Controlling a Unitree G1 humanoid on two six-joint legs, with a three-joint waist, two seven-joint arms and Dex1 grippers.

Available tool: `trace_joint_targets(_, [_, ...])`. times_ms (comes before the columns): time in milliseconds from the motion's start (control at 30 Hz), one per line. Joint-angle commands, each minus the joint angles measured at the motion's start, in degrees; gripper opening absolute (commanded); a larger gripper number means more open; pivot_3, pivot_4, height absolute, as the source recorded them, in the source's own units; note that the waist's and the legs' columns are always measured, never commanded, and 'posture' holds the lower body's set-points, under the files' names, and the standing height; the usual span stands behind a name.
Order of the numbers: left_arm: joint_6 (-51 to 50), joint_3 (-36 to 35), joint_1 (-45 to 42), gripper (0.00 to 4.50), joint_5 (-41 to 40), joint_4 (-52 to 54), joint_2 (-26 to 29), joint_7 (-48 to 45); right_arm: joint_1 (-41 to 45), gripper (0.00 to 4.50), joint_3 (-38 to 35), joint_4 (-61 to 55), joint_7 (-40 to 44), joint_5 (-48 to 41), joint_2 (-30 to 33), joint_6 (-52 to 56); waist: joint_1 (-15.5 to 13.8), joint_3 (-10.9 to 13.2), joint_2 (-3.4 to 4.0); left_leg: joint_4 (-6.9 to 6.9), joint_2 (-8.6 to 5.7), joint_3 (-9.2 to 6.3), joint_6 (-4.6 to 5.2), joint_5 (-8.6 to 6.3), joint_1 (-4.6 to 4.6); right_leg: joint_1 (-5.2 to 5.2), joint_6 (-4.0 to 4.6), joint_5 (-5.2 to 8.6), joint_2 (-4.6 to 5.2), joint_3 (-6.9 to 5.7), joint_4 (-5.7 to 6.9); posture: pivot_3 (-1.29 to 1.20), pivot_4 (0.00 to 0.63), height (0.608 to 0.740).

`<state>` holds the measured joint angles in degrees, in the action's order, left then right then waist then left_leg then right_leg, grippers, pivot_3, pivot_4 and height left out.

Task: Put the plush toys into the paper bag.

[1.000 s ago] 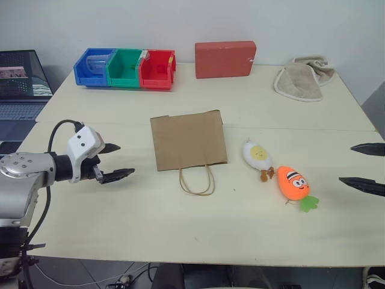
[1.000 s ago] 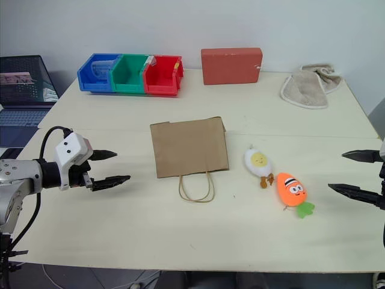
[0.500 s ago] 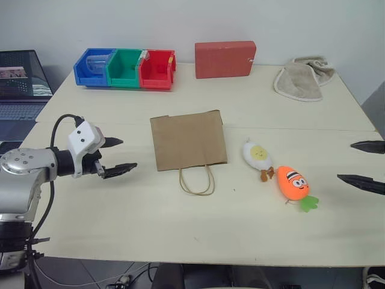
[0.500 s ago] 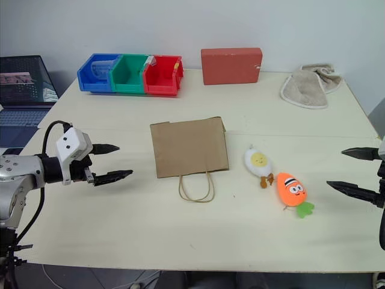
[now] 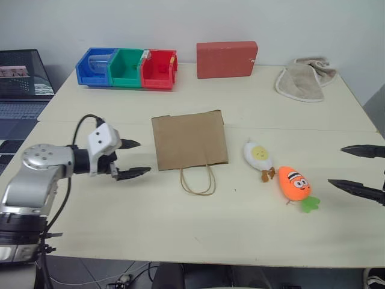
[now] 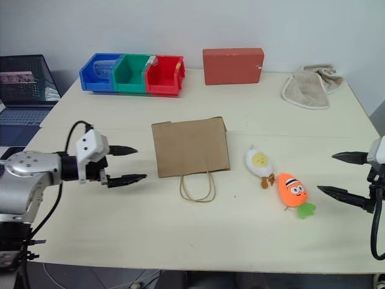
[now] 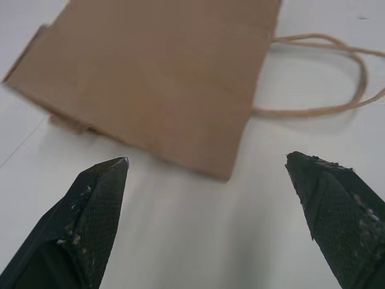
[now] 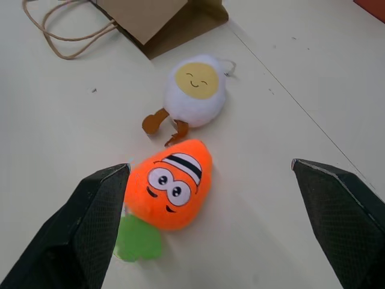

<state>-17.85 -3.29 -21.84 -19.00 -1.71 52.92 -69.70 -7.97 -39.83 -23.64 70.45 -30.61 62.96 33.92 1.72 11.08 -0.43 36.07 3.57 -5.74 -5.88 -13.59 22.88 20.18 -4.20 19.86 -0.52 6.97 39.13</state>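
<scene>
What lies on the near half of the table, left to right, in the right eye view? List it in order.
left gripper → paper bag → egg plush → carrot plush → right gripper

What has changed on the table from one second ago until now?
The left gripper moved toward the paper bag, open and not touching it. The right gripper came slightly nearer the carrot toy, also open and empty. Nothing was grasped or released. The bag, the carrot and the egg toy stayed in place.
</scene>
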Motion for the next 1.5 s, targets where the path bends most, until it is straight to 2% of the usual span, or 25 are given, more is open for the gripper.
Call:
trace_joint_targets(33, [0.7, 1.6, -0.3, 4.3, -1.8, 5.3, -0.8, -2.4, -0.3, 4.5, -2.3, -8.2, -2.1, -4.6, -1.2, 3.4, 0.1, 0.0, 0.0, 0.0, 0.0, -0.01, 0.0, 0.0, 0.0, 0.0, 0.0, 0.0, 0.0, -0.01, 0.0, 0.0, 0.15, 0.74])
trace_joint_targets(100, [0.5, 2.3, 0.1, 3.91, -2.4, 7.3, -1.3, -3.4, -0.2, 4.5, -1.9, -11.4, -3.8, -6.6, -2.0, 5.1, 0.2, 0.0, 0.0, -0.02, 0.01, -0.01, 0.0, 0.0, 0.0, 0.0, 0.0, 0.0, 0.0, -0.01, 0.01, 0.0, 0.15, 0.74])
trace_joint_targets(167, [0.6, 2.5, 0.5, 3.27, -2.6, 8.4, -1.4, -4.0, -0.2, 4.5, -2.0, -13.3, -5.1, -8.0, -2.5, 6.6, 0.2, 0.0, 0.0, -0.01, 0.01, -0.01, 0.0, 0.0, -0.01, 0.0, 0.0, 0.0, 0.0, 0.0, 0.02, 0.0, 0.15, 0.74])
trace_joint_targets(300, [1.8, 8.1, 2.3, 1.97, -2.8, 13.2, -3.6, -7.8, -0.9, 4.5, 4.8, -23.0, -12.8, -11.9, -6.2, 9.5, 0.1, 0.0, -0.02, 0.0, 0.0, -0.04, 0.0, 0.0, -0.03, -0.06, 0.0, 0.0, 0.0, -0.01, 0.02, 0.0, 0.15, 0.74])
trace_joint_targets(500, [5.6, 10.0, 2.0, 0.05, -0.8, 10.4, -4.3, -9.3, -2.8, 4.5, 9.3, -28.6, -19.1, -14.1, -9.2, 11.3, 0.0, 0.0, -0.06, 0.04, 0.0, -0.07, 0.0, 0.0, -0.02, -0.05, 0.0, 0.0, -0.01, -0.02, 0.02, 0.0, 0.15, 0.74])
trace_joint_targets(567, [3.2, 7.4, 1.8, 0.02, -2.9, 9.0, -5.3, -6.9, -3.1, 4.5, 9.5, -30.0, -21.0, -15.6, -9.9, 11.9, 0.1, 0.0, -0.06, 0.04, 0.0, -0.08, 0.0, 0.0, -0.04, -0.05, 0.0, 0.0, -0.02, -0.02, 0.04, 0.0, 0.15, 0.74])
trace_joint_targets(667, [4.7, 5.3, 3.7, 0.68, -2.9, 8.2, -5.3, -5.5, -3.7, 4.5, 8.7, -30.8, -22.4, -17.3, -9.9, 12.3, 0.1, -0.1, -0.07, 0.04, 0.0, -0.1, 0.01, 0.0, -0.02, -0.05, 0.0, 0.0, -0.02, -0.04, 0.05, 0.0, 0.15, 0.74])
trace_joint_targets(800, [6.3, 6.1, 6.4, 1.91, -3.1, 11.5, -4.5, -8.0, -3.4, 4.5, 8.3, -29.8, -22.6, -18.1, -8.6, 12.0, 0.0, -0.1, -0.07, 0.02, 0.01, -0.07, 0.0, 0.0, -0.02, -0.04, 0.0, 0.0, -0.02, -0.02, 0.03, 0.0, 0.15, 0.74])
trace_joint_targets(1033, [11.2, 10.9, 4.6, 4.04, 1.6, 10.8, -8.0, -6.5, -1.5, 4.5, 10.4, -29.4, -24.1, -19.1, -7.6, 11.8, -0.1, -0.1, -0.08, 0.08, 0.0, -0.09, 0.0, 0.01, -0.03, -0.08, 0.0, 0.0, -0.02, -0.02, 0.04, 0.0, 0.15, 0.74])
trace_joint_targets(1200, [18.1, 16.8, 2.7, 4.04, 10.6, 6.1, -11.5, -3.2, -1.5, 4.5, 11.5, -30.2, -25.8, -19.5, -7.8, 11.9, -0.1, -0.1, -0.09, 0.08, 0.0, -0.09, 0.01, 0.0, -0.03, -0.06, 0.01, 0.0, -0.03, -0.03, 0.04, 0.0, 0.15, 0.74])
trace_joint_targets(1333, [20.3, 18.2, -0.5, 4.04, 10.4, 0.7, -16.6, -2.0, -2.0, 4.5, 11.6, -30.7, -26.9, -19.7, -7.9, 11.9, -0.1, -0.1, -0.09, 0.08, 0.0, -0.1, 0.01, 0.01, -0.01, -0.05, 0.01, 0.0, -0.04, -0.03, 0.06, 0.0, 0.15, 0.74])
trace_joint_targets(1367, [21.4, 18.4, -1.1, 3.65, 10.8, -0.5, -17.5, -1.7, -2.2, 4.5, 11.5, -30.8, -27.1, -19.8, -7.9, 11.9, -0.1, -0.1, -0.1, 0.09, 0.0, -0.11, 0.01, 0.01, -0.01, -0.06, 0.01, 0.0, -0.04, -0.03, 0.06, 0.0, 0.15, 0.74])
trace_joint_targets(1433, [23.3, 18.9, -2.2, 3.2, 11.3, -2.9, -19.4, -1.3, -2.6, 4.5, 11.4, -31.3, -27.5, -20.1, -8.0, 11.9, -0.1, -0.1, -0.1, 0.11, -0.01, -0.11, 0.01, 0.01, -0.01, -0.08, 0.01, 0.0, -0.04, -0.02, 0.05, 0.0, 0.15, 0.74])
trace_joint_targets(1500, [23.2, 19.0, -3.1, 2.47, 11.2, -3.9, -20.7, -1.0, -3.2, 4.5, 11.0, -31.8, -27.9, -20.5, -8.0, 11.9, -0.1, -0.1, -0.1, 0.1, -0.01, -0.11, 0.01, 0.01, -0.01, -0.07, 0.01, 0.0, -0.04, -0.03, 0.05, 0.0, 0.15, 0.74])
